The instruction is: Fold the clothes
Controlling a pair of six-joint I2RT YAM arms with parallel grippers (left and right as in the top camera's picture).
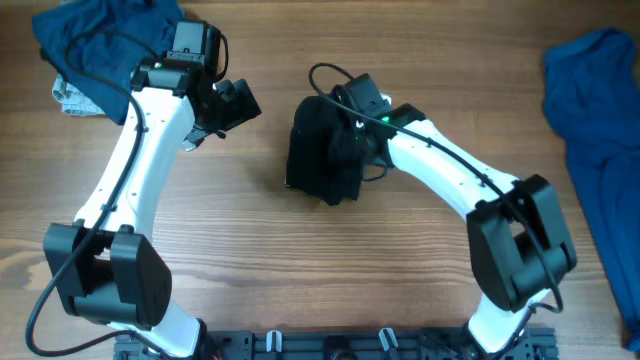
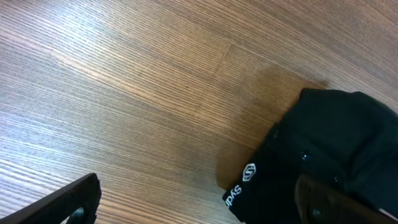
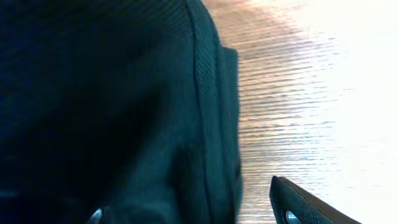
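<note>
**tabletop_tom:** ok, overhead first. Where's the black garment point(image 1: 322, 165)?

**yam_fan:** Middle of the wooden table point(image 1: 250, 250), bunched into a squarish bundle. The right gripper point(image 1: 352, 135) sits right on top of it, but it's too dark there to read the jaws. The left gripper point(image 1: 236, 103) hangs beside the bundle, clear of the fabric. There's a blue pile point(image 1: 95, 40) in the top left corner and another blue garment point(image 1: 600, 120) on the right edge, both well apart from the black one.

**tabletop_tom:** left wrist cam?

**yam_fan:** The left fingers point(image 2: 68, 202) are spread wide over the wood, holding nothing. The bundle's corner shows lower right, with its white label point(image 2: 239, 186) facing up.

**tabletop_tom:** and the right wrist?

**yam_fan:** Black cloth fills the left of the view. The right fingers point(image 3: 305, 202) stand wide apart, the cloth's edge lying between them, not pinched.
</note>
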